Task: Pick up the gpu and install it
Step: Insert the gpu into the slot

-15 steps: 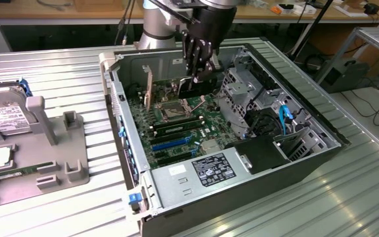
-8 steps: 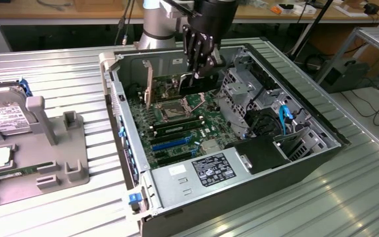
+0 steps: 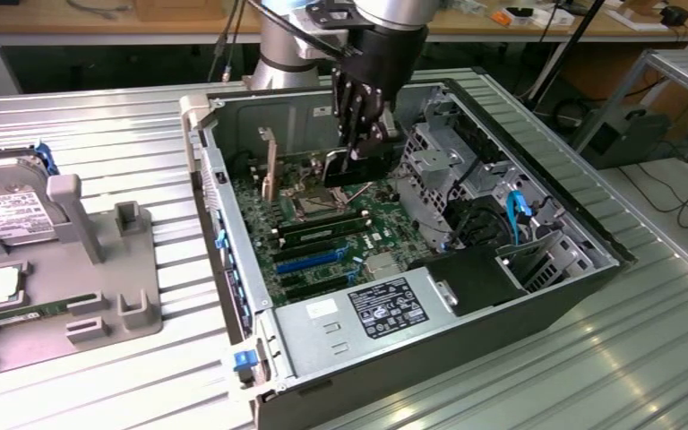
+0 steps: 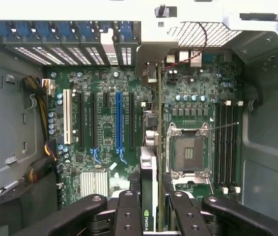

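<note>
The gpu (image 3: 358,167) is a dark flat card with a pale bracket at one end. It hangs on edge inside the open computer case (image 3: 559,235), just above the motherboard (image 3: 374,237). My gripper (image 3: 364,134) reaches down into the case and is shut on the card's upper edge. In the wrist view the gpu (image 4: 149,169) is seen edge-on between my black fingers (image 4: 129,209), and the gripper (image 4: 151,199) clamps it from both sides. The card runs between the black expansion slots (image 4: 131,120) and the CPU socket (image 4: 188,153). Whether it touches a slot I cannot tell.
A blue slot (image 4: 119,120) and a white slot (image 4: 67,118) lie beside the black ones. The power supply (image 3: 368,309) and drive cage (image 3: 440,166) crowd the case. Left of the case, a grey fixture (image 3: 117,269) holds a silver hard drive (image 3: 10,215) and a memory stick (image 3: 21,313).
</note>
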{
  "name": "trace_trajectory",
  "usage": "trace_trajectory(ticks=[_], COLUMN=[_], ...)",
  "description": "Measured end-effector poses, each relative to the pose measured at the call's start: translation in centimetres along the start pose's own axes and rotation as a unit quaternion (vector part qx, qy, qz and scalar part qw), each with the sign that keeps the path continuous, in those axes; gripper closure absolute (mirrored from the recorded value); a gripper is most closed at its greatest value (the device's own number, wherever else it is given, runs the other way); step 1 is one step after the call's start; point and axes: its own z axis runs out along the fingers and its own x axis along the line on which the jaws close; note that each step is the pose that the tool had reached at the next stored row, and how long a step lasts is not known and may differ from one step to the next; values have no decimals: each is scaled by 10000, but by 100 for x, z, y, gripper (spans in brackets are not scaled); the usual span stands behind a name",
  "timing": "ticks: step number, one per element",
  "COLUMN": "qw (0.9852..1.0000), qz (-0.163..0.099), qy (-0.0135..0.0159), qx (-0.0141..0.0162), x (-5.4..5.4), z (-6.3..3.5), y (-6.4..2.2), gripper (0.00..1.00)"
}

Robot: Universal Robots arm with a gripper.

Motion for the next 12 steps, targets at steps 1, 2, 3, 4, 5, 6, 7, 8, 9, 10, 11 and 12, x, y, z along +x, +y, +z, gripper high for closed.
trace_trajectory(ticks=[1, 2, 3, 4, 5, 6, 7, 8, 9, 10, 11, 12], qw=[10000, 10000, 10000, 10000, 10000, 10000, 9999, 9999, 9998, 9998, 9998, 9998], qz=[1, 7, 7, 6, 7, 7, 8, 8, 8, 9, 9, 9], qy=[39, 66, 65, 66, 82, 92, 108, 128, 177, 176, 177, 177], qx=[0, 0, 5, 6, 6, 6, 7, 7, 7, 7, 8, 8], x=[18, 21, 24, 29, 45, 152, 213, 269, 271, 271, 273, 273], z=[67, 158, 277, 371, 449, 467, 491, 535, 604, 619, 666, 667], y=[3, 15, 18, 50, 65, 65, 66, 71, 99, 99, 99, 99], gripper=[73, 73, 73, 73, 73, 73, 73, 73, 73, 73, 73, 73])
